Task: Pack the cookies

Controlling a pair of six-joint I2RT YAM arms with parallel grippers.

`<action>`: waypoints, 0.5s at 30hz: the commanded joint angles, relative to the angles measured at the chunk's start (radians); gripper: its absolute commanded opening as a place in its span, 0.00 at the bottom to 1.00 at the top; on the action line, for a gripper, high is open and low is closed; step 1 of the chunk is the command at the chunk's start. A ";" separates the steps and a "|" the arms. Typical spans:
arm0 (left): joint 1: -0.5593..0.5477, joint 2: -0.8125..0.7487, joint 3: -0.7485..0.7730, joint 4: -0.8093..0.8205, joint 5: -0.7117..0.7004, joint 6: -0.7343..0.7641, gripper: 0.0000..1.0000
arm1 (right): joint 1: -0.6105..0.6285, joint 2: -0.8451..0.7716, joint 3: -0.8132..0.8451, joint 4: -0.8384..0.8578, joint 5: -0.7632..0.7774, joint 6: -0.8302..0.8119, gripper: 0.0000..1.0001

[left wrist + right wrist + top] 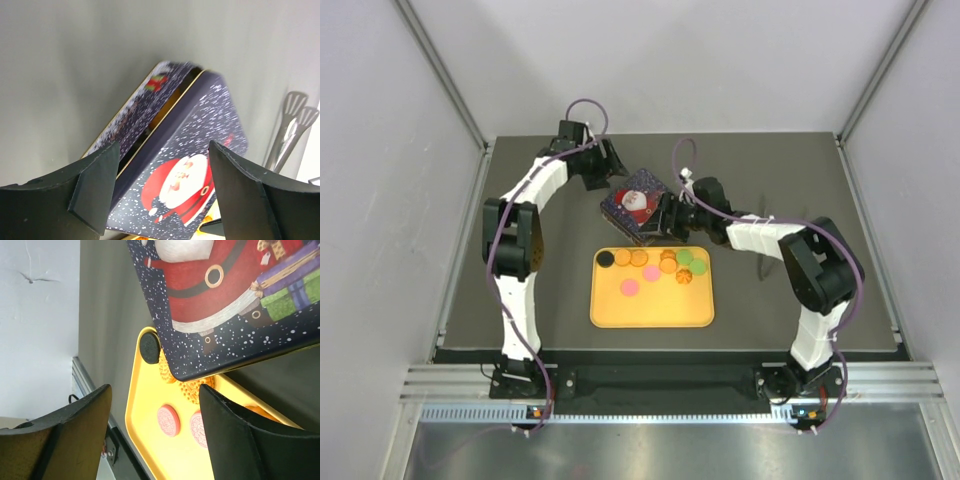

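The cookies lie on a yellow tray (650,308): a black one (606,259), orange ones (639,257), pink ones (630,287) and green ones (699,268). Behind the tray sits a dark blue Santa tin (635,203). In the left wrist view its lid (200,165) sits askew on the base (142,107), leaving a gap. My left gripper (597,172) is open at the tin's far left side, its jaws (164,150) apart before the tin. My right gripper (669,216) is open at the tin's right corner, over the tray's far edge (155,390). Pink cookies (168,420) show between its fingers.
Metal tongs (292,120) lie on the dark table to the right of the tin and tray. White walls close in the table at the back and both sides. The tin lid (225,300) overhangs the tray's far rim (131,405) in the right wrist view.
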State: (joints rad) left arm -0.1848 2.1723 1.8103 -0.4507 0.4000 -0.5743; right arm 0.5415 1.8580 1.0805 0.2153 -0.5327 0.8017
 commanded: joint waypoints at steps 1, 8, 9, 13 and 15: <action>0.025 0.004 0.069 -0.006 0.010 -0.001 0.77 | -0.024 -0.056 0.022 -0.024 -0.021 -0.039 0.70; 0.047 0.004 0.098 -0.052 -0.041 0.034 0.77 | -0.049 -0.095 -0.008 -0.080 0.025 -0.079 0.72; 0.047 0.012 0.098 -0.051 -0.027 0.037 0.77 | -0.049 -0.100 -0.017 -0.080 0.030 -0.084 0.73; 0.041 0.018 0.057 0.010 0.019 0.033 0.77 | -0.048 -0.076 0.004 -0.073 0.036 -0.087 0.75; 0.039 0.020 0.020 0.041 0.045 0.033 0.77 | -0.049 -0.054 0.038 -0.077 0.046 -0.087 0.77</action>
State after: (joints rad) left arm -0.1390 2.1857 1.8645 -0.4736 0.3981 -0.5613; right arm 0.4988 1.8187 1.0664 0.1223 -0.5098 0.7410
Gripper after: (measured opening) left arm 0.769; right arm 0.762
